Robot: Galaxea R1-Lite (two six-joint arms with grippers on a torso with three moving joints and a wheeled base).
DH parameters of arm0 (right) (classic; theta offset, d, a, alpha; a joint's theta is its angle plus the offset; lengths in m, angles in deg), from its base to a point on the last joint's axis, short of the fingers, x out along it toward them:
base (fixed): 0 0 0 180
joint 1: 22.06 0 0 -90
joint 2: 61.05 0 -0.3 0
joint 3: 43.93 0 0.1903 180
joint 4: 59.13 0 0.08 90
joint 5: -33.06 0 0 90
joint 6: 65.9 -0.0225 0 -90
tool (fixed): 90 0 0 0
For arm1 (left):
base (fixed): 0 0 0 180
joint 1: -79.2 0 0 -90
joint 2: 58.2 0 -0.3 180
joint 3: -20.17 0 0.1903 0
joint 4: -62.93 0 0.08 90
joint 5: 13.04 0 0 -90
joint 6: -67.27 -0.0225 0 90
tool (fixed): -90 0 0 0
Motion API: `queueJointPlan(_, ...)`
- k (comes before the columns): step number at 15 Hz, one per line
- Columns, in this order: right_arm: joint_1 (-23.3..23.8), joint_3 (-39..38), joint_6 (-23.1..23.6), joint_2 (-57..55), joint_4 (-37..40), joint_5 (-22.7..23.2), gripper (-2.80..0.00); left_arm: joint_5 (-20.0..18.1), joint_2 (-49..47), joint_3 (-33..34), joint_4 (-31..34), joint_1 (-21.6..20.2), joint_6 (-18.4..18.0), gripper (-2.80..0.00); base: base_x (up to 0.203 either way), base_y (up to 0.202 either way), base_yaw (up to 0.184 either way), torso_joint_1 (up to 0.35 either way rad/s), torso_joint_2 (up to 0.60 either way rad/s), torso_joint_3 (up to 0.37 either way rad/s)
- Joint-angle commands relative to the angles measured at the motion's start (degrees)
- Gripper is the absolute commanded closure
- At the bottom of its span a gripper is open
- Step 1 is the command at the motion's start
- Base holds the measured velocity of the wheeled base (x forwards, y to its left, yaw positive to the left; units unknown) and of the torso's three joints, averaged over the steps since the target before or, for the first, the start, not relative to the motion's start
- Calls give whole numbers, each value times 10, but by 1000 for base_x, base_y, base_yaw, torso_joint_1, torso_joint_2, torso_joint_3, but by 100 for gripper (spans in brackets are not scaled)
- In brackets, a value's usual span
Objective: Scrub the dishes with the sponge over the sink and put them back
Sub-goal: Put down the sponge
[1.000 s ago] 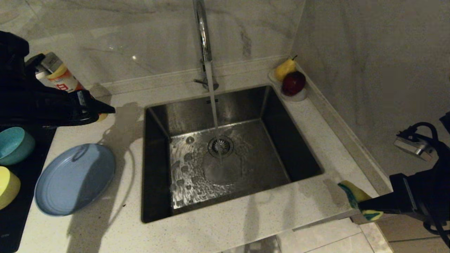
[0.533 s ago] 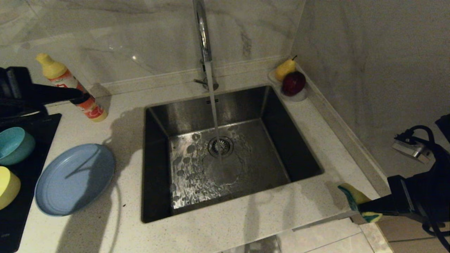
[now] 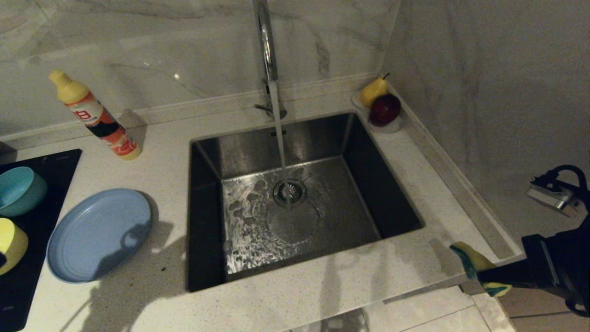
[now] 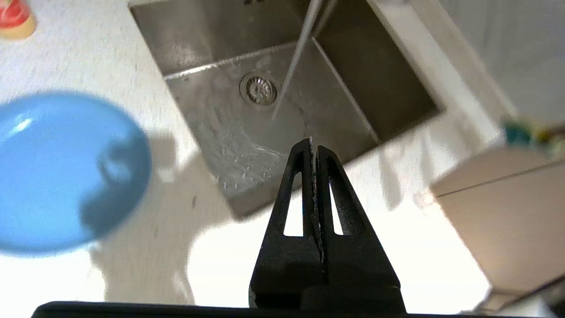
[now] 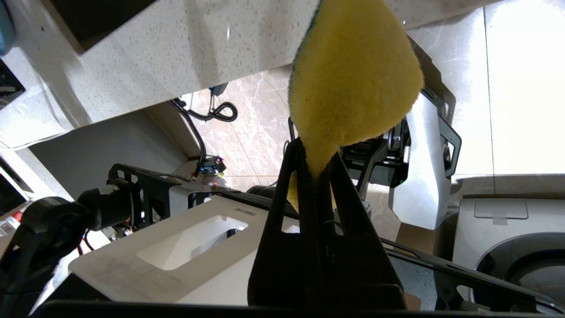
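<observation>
left claw: fingers pressed together, nothing between them; hangs above the surface, tips over the near edge of the sink
right claw: clamped on the sponge, off the near right corner of the surface, past its edge
sponge: pinched at one end in the right claw, rest sticks out past the fingertips; yellow face toward the wrist camera, green pad on the far side
sink: just ahead of the left claw's tips, well to the left of the right claw; tap running, stream lands just in front of the drain strainer, basin floor wet
plate: pale blue, flat on the surface, off to the left of the left claw and apart from it; nothing on it
teal bowl: on the black cooktop, further left of the plate, well apart from both claws
yellow bowl: on the cooktop, nearer than the teal bowl, partly cut off by the frame edge
bottle: standing near the back wall, beyond the plate
pear and red apple: on a small dish at the sink's far right corner, far ahead of the right claw
</observation>
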Motion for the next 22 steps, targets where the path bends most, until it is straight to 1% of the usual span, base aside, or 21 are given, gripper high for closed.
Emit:
queueJointPlan(1,0,-4,-1,7,1,0,0,12,161,109,1,-1,-18,0,0,0,0,0,0,0)
queueJointPlan(2,0,-4,0,7,0,0,0,24,179,133,1,-1,-28,0,0,0,0,0,0,0)
queueJointPlan(3,0,-6,2,4,-2,0,0,69,187,166,0,0,-38,0,0,0,0,0,0,0)
queueJointPlan(4,0,-9,2,7,-3,0,0,127,196,209,-6,2,-50,0,0,0,0,0,0,0)
queueJointPlan(5,0,-9,2,9,-2,-1,0,174,212,248,-23,6,-61,0,0,0,0,0,0,0)
queueJointPlan(6,0,-9,2,11,-1,-1,0,205,245,283,-39,10,-73,0,0,0,0,0,0,0)
queueJointPlan(8,0,-6,2,12,-2,-1,0,227,306,347,-54,13,-98,0,0,0,0,0,0,0)
queueJointPlan(9,0,-6,3,13,-2,-2,0,239,318,371,-63,14,-104,0,0,0,0,0,0,0)
queueJointPlan(10,0,-7,6,13,-1,-2,0,268,319,377,-72,15,-94,0,0,0,0,0,0,0)
queueJointPlan(11,2,-9,25,10,-2,-3,0,305,320,383,-92,15,-68,0,0,0,0,0,0,0)
queueJointPlan(13,16,-8,45,3,-3,-2,0,331,320,404,-162,15,-8,0,0,0,0,0,0,0)
queueJointPlan(14,17,-7,46,6,-4,-2,0,354,320,415,-201,15,-6,0,0,0,0,0,0,0)
queueJointPlan(15,17,-4,48,8,-4,-3,0,365,320,420,-218,15,-35,0,0,0,0,0,0,0)
queueJointPlan(16,17,-1,55,11,-3,-4,0,363,320,423,-222,15,-60,0,0,0,0,0,0,0)
queueJointPlan(17,17,0,73,10,-3,-23,0,339,320,419,-202,15,-63,0,0,0,0,0,0,0)
queueJointPlan(18,16,-2,83,5,-5,-43,0,327,320,413,-182,15,-63,0,0,0,0,0,0,0)
queueJointPlan(19,15,-6,103,0,-9,-90,0,318,320,404,-155,15,-61,0,0,0,0,0,0,0)
queueJointPlan(20,14,-9,121,-4,-16,-112,0,314,320,409,-164,15,-61,0,0,0,0,0,0,0)
queueJointPlan(21,14,-8,122,-4,-19,-113,0,297,320,411,-166,15,-52,0,0,0,0,0,0,0)
queueJointPlan(22,14,-10,125,0,-21,-116,0,280,320,416,-163,15,-20,0,0,0,0,0,0,0)
